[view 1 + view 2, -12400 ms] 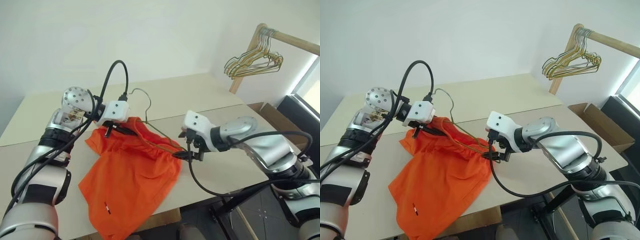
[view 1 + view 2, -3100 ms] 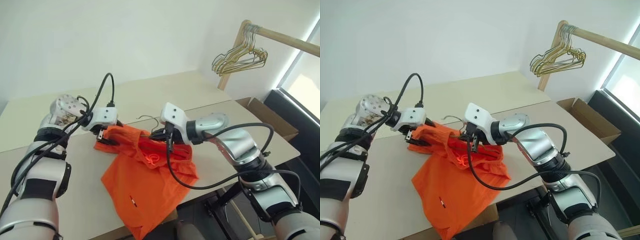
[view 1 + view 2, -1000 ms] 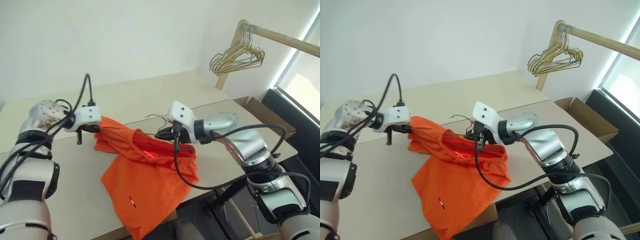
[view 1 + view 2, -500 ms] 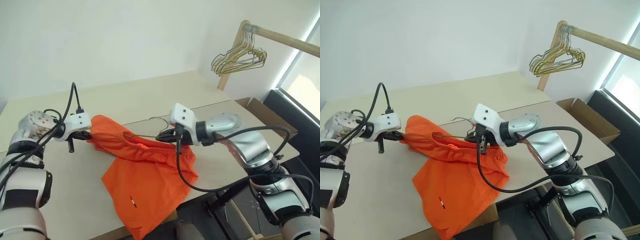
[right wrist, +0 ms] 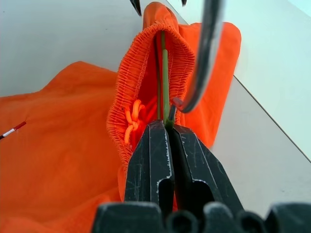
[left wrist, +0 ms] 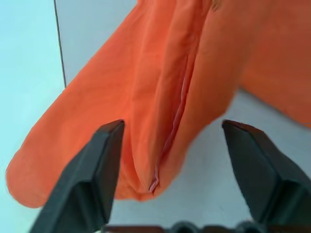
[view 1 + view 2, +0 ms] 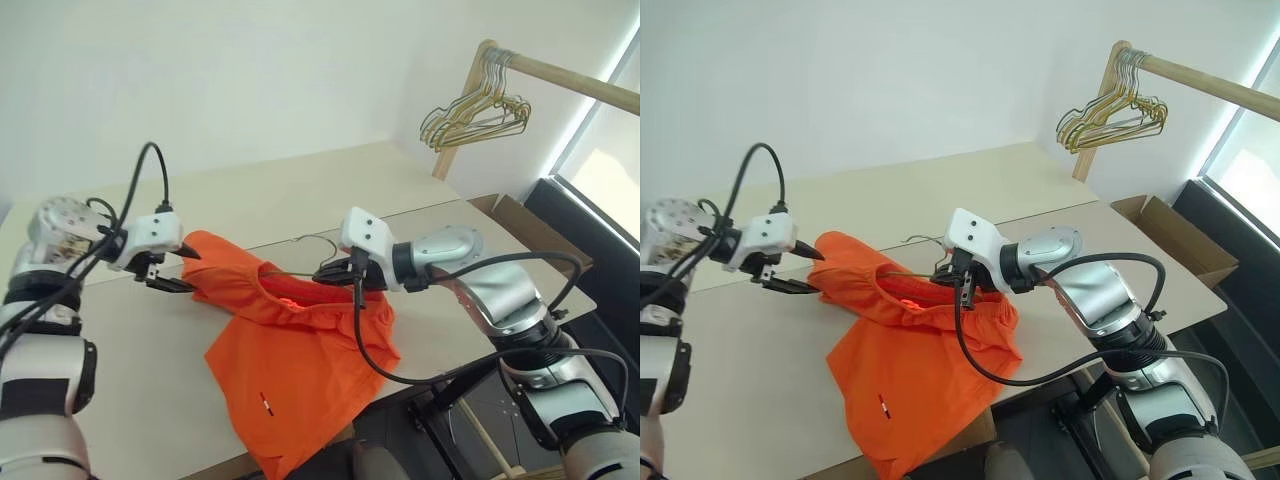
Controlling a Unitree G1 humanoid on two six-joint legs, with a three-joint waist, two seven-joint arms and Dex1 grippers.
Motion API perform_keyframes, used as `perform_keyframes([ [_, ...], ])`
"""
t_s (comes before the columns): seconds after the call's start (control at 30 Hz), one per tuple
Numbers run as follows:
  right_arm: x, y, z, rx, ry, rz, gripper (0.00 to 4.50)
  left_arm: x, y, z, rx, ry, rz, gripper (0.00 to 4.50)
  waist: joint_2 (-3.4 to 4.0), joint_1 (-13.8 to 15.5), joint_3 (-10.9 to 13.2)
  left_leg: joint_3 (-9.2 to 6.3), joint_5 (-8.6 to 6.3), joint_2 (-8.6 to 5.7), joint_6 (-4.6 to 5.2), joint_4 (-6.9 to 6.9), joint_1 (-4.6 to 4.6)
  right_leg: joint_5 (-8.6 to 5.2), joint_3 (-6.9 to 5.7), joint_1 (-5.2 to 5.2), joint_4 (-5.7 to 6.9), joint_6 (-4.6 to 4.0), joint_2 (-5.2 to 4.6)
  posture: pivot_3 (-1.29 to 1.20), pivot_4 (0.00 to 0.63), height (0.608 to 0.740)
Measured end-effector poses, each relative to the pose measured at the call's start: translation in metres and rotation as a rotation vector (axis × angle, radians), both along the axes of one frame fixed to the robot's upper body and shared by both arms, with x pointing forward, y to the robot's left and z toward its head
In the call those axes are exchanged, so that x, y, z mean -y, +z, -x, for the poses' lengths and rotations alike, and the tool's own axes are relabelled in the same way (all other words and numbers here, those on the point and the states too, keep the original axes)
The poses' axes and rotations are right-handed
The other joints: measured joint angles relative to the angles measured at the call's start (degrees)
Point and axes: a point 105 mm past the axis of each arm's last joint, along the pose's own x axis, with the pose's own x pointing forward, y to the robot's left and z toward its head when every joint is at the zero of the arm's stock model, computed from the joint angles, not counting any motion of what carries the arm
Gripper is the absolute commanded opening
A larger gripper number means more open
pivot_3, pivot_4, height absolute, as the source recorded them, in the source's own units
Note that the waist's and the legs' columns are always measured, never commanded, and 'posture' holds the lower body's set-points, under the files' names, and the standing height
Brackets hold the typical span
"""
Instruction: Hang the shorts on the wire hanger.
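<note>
Jaws of the left gripper are standing wide apart and gripping nothing, with the shorts — the largest thing, sprawling on the table — bunching just ahead of the black fingertips, while the right gripper is pinching shut on the wire hanger, whose bar is running inside the gathered waistband ahead of it and whose hook is curving up beside it. Judging by this, threading is in hand — the next move is probably calling for re-gripping the fabric and drawing it along the wire.
</note>
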Motion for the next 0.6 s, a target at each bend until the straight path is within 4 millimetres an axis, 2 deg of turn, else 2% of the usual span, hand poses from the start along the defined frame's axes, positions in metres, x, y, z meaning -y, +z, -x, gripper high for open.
perform_keyframes([
  [0.1, 0.001, 0.0, -0.001, 0.002, -0.003, 0.004, 0.0, 0.013, 0.02, 0.001, 0.057, -0.075, 0.029, 4.47, 0.0, 0.4, 0.0, -0.03, -0.02, -0.03, 0.03, 0.01, 0.0, 0.0, -0.01, 0.04, 0.02, 0.0, -0.06, -0.14, 0.0, 0.74],
  [0.17, 0.001, 0.0, -0.001, 0.004, 0.0, 0.002, 0.0, 0.037, 0.029, 0.002, 0.074, -0.163, 0.089, 4.47, 0.0, 1.0, 0.0, -0.04, -0.04, -0.05, 0.08, 0.07, 0.0, 0.0, -0.04, 0.07, 0.02, 0.01, -0.09, -0.14, 0.0, 0.74],
  [0.23, 0.001, 0.001, -0.001, 0.004, 0.0, 0.002, 0.0, 0.059, 0.03, 0.003, 0.069, -0.24, 0.129, 4.47, 0.0, 1.5, 0.0, -0.04, -0.04, -0.07, 0.07, 0.09, 0.01, 0.0, -0.03, 0.07, 0.02, 0.01, -0.08, -0.14, 0.0, 0.74],
  [0.33, 0.0, 0.003, -0.002, 0.009, 0.001, 0.0, 0.0, 0.086, 0.019, 0.003, 0.044, -0.334, 0.135, 4.47, 0.0, 1.7, 0.0, -0.03, 0.01, -0.06, -0.01, 0.09, 0.01, 0.0, -0.03, 0.05, 0.01, 0.0, -0.04, -0.14, 0.0, 0.74],
  [0.43, -0.002, 0.008, -0.005, 0.024, 0.004, -0.002, 0.0, 0.104, 0.0, 0.0, 0.013, -0.391, 0.094, 4.47, 0.0, 1.5, 0.0, -0.02, 0.09, -0.05, -0.15, 0.09, 0.01, 0.0, -0.03, 0.05, -0.02, 0.0, 0.01, -0.14, 0.0, 0.74],
  [0.6, -0.002, 0.011, -0.007, 0.029, 0.008, -0.001, 0.0, 0.11, -0.022, -0.005, -0.012, -0.414, 0.014, 4.47, 0.0, 1.0, 0.0, -0.02, 0.1, -0.05, -0.16, 0.07, 0.01, 0.0, 0.08, -0.01, -0.04, 0.0, 0.07, -0.14, 0.0, 0.74],
])
